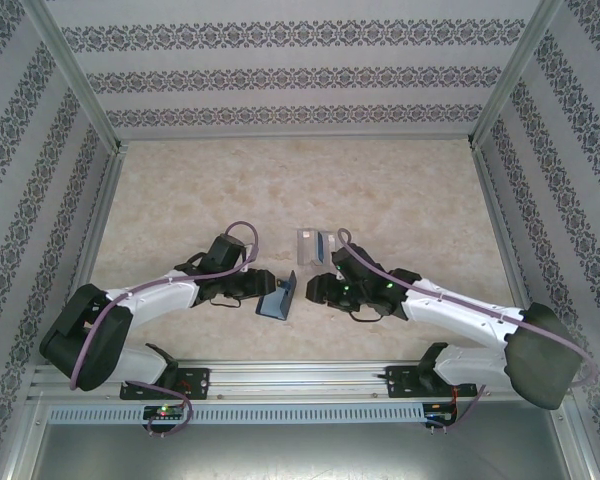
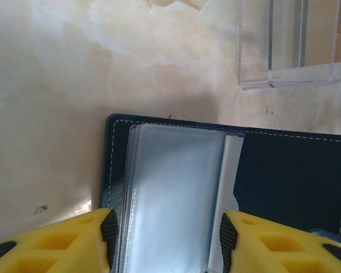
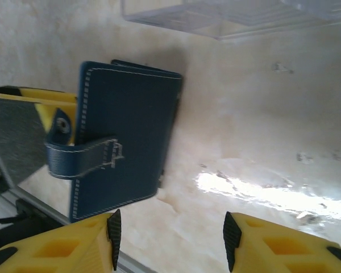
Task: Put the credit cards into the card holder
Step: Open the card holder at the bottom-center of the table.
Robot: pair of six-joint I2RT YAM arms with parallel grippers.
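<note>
Item 1, card holder (image 1: 278,298): navy, lying open on the table (image 1: 180,190) with one cover raised, between my two grippers. The strap with its snap is on the cover facing the right arm.

Item 2, left gripper (image 2: 166,242): fingers set wide on either side of the holder's clear sleeves. They are not pinching.

Item 3, right gripper (image 3: 169,239): released, jaws apart over bare table, with the holder's outer cover just beyond one finger.

Item 4, clear plastic piece (image 1: 315,243): just behind the holder.
</note>
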